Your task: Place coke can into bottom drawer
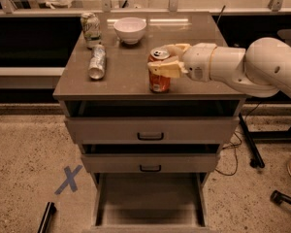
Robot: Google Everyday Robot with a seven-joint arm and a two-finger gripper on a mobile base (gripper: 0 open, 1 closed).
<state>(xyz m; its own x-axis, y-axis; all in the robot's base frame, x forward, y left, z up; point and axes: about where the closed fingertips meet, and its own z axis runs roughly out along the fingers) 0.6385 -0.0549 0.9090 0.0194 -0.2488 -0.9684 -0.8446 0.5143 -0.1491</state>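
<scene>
The coke can (159,79) is red-orange with a silver top and stands upright on the cabinet top (136,67), near its front middle. My gripper (164,58) reaches in from the right on a white arm, and its pale fingers (165,70) sit around the can's upper part, one in front and one behind. The can's base rests on the cabinet top. The bottom drawer (148,200) is pulled out below, its flat interior bare.
A pale green-white can (90,29) stands at the back left. A silver-white can (97,61) lies on its side in front of it. A white bowl (130,30) sits at the back middle. Two shallower drawers with black handles (150,136) are above the bottom one. A blue X (68,179) marks the floor.
</scene>
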